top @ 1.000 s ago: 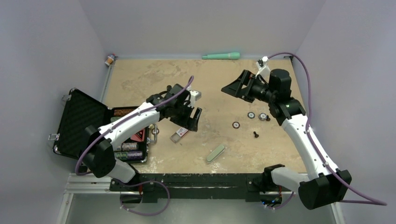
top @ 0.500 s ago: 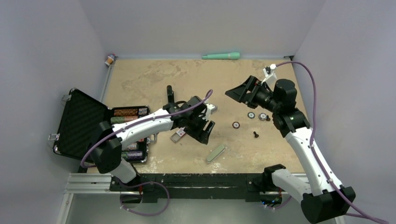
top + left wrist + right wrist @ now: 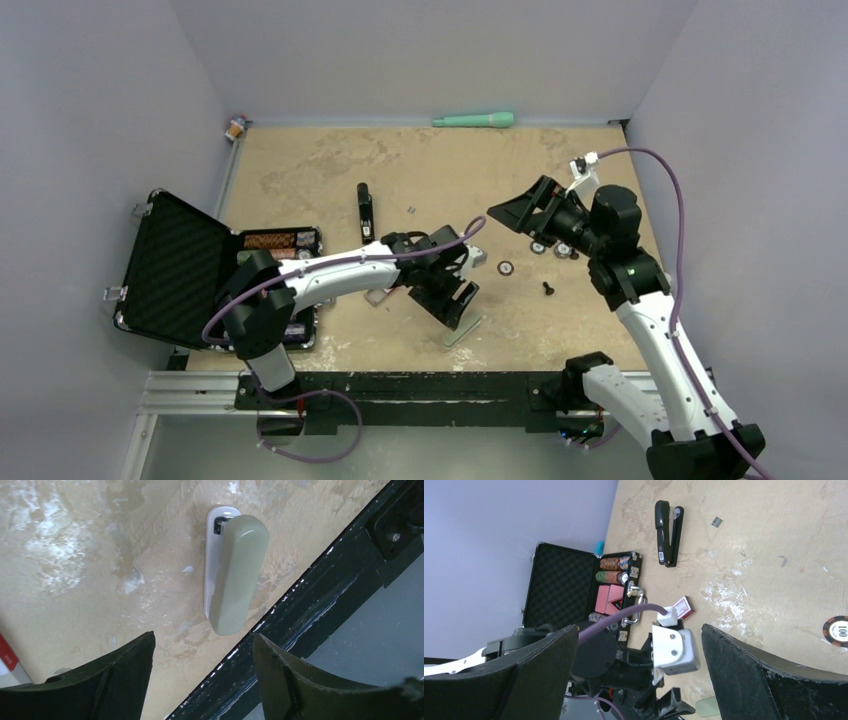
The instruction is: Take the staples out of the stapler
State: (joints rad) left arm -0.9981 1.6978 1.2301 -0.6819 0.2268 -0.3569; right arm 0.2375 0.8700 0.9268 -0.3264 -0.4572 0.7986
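The left arm [image 3: 320, 275] covers part of the open black case [image 3: 175, 265], and its left gripper [image 3: 202, 647], jaws spread and empty, has swung nearer to hang over the sage-green piece [image 3: 235, 572]; the right gripper [image 3: 515, 212] stays wide open, holding nothing. The stapler [image 3: 365, 207], hidden under that arm a second ago, lies bare on the table [image 3: 300, 170], with the staples [image 3: 411, 210] a barely legible grey fleck just to its right.

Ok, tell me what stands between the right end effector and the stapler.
Nothing tall does. The open right end effector faces the stapler across the table; only the tiny staples lie flat on that line.
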